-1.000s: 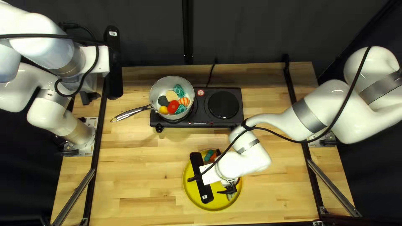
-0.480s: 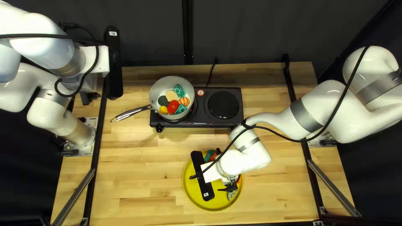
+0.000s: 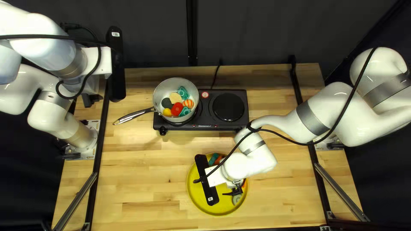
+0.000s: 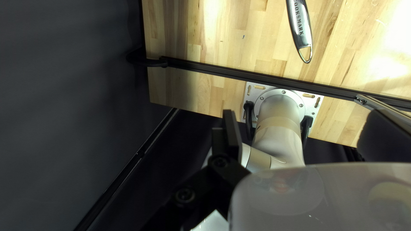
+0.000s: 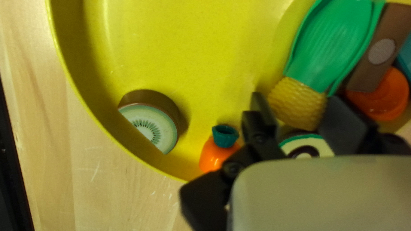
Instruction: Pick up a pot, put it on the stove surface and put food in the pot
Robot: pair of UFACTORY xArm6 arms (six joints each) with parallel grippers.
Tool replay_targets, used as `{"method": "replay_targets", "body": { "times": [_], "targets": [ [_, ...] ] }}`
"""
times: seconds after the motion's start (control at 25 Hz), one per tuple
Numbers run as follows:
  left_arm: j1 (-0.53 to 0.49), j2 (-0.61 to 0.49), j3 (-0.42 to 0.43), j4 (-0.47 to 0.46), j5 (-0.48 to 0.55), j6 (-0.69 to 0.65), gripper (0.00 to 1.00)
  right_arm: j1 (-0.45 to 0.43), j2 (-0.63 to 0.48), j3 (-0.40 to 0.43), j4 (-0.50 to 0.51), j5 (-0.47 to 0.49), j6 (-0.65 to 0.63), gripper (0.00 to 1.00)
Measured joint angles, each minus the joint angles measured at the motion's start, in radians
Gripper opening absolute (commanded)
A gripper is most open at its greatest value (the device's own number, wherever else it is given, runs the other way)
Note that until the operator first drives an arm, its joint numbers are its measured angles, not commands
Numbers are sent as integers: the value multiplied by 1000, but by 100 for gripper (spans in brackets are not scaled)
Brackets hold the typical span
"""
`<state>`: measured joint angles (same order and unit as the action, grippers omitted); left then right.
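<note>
Top left view, with both wrist views. The left arm (image 3: 47,38) is raised and folded over the far left corner of the bench (image 3: 150,184), its wrist above its own base. Its claw (image 3: 90,100) is held near the left edge; in the left wrist view it is released, the two fingers wide apart with nothing between them, and the base (image 4: 280,100) and the pot's handle (image 4: 299,28) appear beyond.

The right arm (image 3: 321,115) extends from the right edge, slopes inward and bends at the wrist, its claw (image 3: 233,192) lowered over the yellow plate (image 3: 192,201), which lies toward the near edge of the bench. In the right wrist view this claw is clenched on the toy corn (image 5: 297,102), one finger against each side of the cob. A toy avocado half (image 5: 317,143) shows partly, close under the cob; a toy carrot (image 5: 218,156) is just beside the claw, and a toy kiwi half (image 5: 160,132) sits by the plate's rim.

The pot (image 3: 165,85) stands upright on the left burner of the stove (image 3: 206,117), near the bench's far edge, its handle directed toward the left edge. Red, yellow, teal, cream and striped orange food pieces (image 3: 177,108) are inside it.
</note>
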<state>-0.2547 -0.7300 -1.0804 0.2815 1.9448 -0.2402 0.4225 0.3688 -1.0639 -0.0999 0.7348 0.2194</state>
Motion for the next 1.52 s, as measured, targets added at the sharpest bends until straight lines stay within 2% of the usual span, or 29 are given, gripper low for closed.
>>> {"method": "replay_targets", "body": {
  "times": [0.36, 0.48, 0.84, 1.0, 1.24, 1.4, 1.52],
  "targets": [
    [0, 0, 0, 0, 0, 0, 100, 3, -1, -11, -2, 18, -1, 0],
    [0, 0, 0, 0, 0, 0, 100, 5, -24, -32, -1, 65, -9, 0],
    [0, 0, 0, 0, 0, 0, 100, -33, -185, -67, 11, 247, -69, 0],
    [0, 0, 0, 0, 0, 0, 100, -82, -237, -94, 11, 312, -111, 0],
    [0, 0, 0, 0, 0, 0, 100, -202, -291, -142, 6, 383, -202, 0],
    [0, 0, 0, 0, 0, 0, 100, -309, -307, -197, 9, 417, -291, 0],
    [0, 0, 0, 0, 0, 0, 100, -375, -287, -272, 15, 443, -351, 0]
  ]
}}
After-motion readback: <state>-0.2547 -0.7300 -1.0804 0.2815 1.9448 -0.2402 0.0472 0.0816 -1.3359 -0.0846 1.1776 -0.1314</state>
